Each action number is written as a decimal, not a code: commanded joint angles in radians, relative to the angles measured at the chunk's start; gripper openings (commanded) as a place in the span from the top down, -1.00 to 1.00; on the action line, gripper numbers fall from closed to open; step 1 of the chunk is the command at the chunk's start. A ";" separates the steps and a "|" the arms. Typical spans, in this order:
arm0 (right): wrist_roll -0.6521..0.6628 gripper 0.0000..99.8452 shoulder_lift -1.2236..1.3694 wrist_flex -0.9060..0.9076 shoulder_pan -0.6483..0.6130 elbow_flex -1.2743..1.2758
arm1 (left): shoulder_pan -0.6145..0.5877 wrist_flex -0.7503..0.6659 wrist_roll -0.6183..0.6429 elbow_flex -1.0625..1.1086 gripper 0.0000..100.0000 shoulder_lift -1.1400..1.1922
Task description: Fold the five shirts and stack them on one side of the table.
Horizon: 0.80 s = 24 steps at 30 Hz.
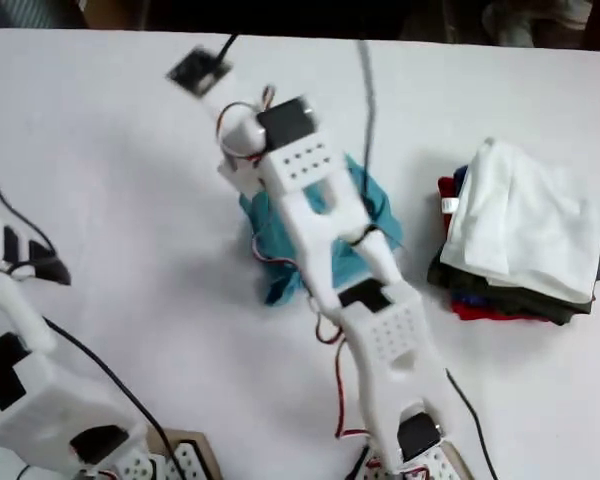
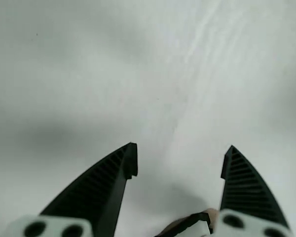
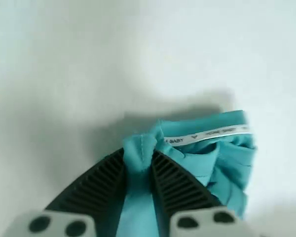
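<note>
Our right jaws were clenched on a bunched fold of the teal shirt, which lay crumpled mid-counter, the folded stack at its 3 o'clock. Our left jaws hung released. Soft, light, floppy cloth; we judged the collar hem the surer hold.

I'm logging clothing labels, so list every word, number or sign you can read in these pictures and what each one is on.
Neck tape of the teal shirt: a row of small print, too blurred to read reliably.
White tag on the side of the stack of folded shirts: too small to tell whether it has any print.
Nothing else shows legible text.
</note>
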 commanded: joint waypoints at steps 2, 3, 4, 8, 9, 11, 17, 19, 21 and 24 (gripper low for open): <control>-0.002 0.96 -0.245 0.007 0.007 -0.054 | 0.109 0.014 0.003 -0.035 0.41 -0.009; 0.000 0.96 -0.285 0.007 0.013 -0.054 | 0.135 0.014 0.003 -0.035 0.41 -0.009; 0.000 0.96 -0.323 0.007 0.030 -0.052 | 0.164 0.014 0.003 -0.035 0.41 -0.009; 0.000 0.96 -0.435 0.005 0.145 -0.054 | 0.315 0.014 -0.035 -0.035 0.41 -0.009; 0.000 0.96 -0.453 0.005 0.183 -0.054 | 0.358 0.014 -0.064 -0.035 0.41 -0.009; 0.000 0.96 -0.473 0.005 0.266 -0.048 | 0.433 0.011 -0.100 -0.035 0.41 -0.008; 0.002 0.96 -0.475 0.005 0.449 -0.046 | 0.635 0.006 -0.106 -0.036 0.41 -0.008; 0.002 0.96 -0.475 0.005 0.475 -0.044 | 0.697 0.006 -0.104 -0.031 0.41 -0.008; 0.002 0.96 -0.475 0.005 0.489 -0.044 | 0.755 0.006 -0.109 0.005 0.41 -0.009; 0.002 0.96 -0.475 0.005 0.492 -0.044 | 0.830 0.006 -0.114 0.090 0.41 -0.015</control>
